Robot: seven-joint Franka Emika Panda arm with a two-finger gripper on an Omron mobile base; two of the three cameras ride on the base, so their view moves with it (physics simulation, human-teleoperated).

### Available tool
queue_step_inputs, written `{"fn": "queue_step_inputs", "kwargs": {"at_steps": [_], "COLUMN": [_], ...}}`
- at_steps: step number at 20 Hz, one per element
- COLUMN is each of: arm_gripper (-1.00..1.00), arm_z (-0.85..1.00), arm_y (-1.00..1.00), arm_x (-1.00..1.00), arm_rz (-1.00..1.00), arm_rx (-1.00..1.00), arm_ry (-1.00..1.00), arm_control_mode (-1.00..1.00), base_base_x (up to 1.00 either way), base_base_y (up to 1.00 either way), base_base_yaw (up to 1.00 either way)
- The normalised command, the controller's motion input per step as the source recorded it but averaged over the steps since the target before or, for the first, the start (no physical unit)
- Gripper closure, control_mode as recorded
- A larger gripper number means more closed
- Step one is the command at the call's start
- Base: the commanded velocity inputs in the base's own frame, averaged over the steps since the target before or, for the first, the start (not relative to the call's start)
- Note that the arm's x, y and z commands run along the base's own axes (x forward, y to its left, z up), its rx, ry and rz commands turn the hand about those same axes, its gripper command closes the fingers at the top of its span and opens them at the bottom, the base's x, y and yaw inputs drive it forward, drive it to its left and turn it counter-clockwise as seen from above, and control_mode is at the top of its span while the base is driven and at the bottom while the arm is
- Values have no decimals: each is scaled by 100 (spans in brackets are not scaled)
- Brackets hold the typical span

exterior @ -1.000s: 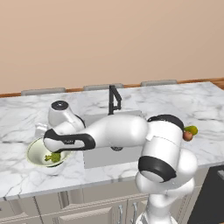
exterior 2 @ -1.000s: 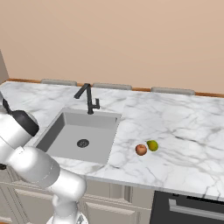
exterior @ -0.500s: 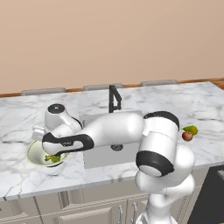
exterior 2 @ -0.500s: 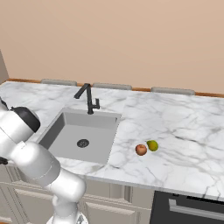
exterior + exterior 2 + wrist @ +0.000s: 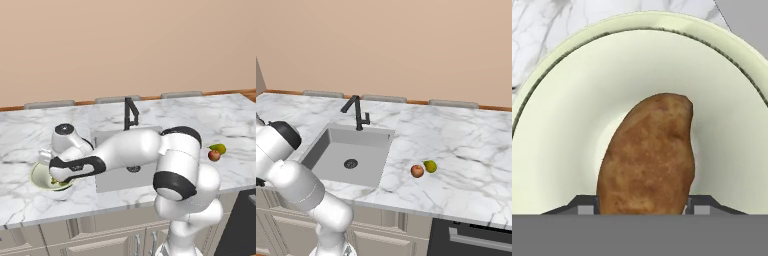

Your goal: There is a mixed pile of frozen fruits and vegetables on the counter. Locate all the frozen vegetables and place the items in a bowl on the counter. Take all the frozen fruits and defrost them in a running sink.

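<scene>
A brown oblong potato (image 5: 647, 155), one of the frozen vegetables, sits between the fingertips (image 5: 587, 205) of my gripper (image 5: 642, 206), which is shut on it. It hangs just above the floor of the pale yellow-green bowl (image 5: 557, 115). In the left base view my gripper (image 5: 57, 179) reaches down into the bowl (image 5: 39, 176) at the counter's left, where a bit of green shows beside it. The frozen fruits, a red apple (image 5: 417, 171) and a yellow-green pear (image 5: 430, 166), lie together on the counter (image 5: 466, 145) right of the sink (image 5: 336, 150).
A black angular faucet (image 5: 357, 112) stands behind the grey basin, whose round drain (image 5: 350, 163) shows. My white arm (image 5: 130, 150) stretches across the sink in the left base view. The counter's front edge runs just below the bowl. A dark appliance (image 5: 471, 237) sits under the counter at right.
The hand has sunk a little lower into the bowl, still holding the potato. The apple and pear have stayed put.
</scene>
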Motion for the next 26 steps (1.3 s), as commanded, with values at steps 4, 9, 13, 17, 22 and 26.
{"fn": "queue_step_inputs", "kwargs": {"at_steps": [4,9,13,17,22,26], "arm_gripper": [100,100,-100,-100,-100,-100], "arm_z": [-12,-1,0,0,17,33], "arm_y": [0,0,6,0,-5,-11], "arm_x": [0,0,-2,-5,-15,-4], "arm_rz": [0,0,0,0,0,0], "arm_rx": [-1,0,0,-2,-1,0], "arm_ry": [0,0,0,0,0,3], "arm_control_mode": [-100,-100,-100,-100,-100,-100], "base_base_x": [0,0,0,0,0,0], "base_base_y": [0,0,0,0,0,0], "base_base_yaw": [0,0,0,0,0,0]}}
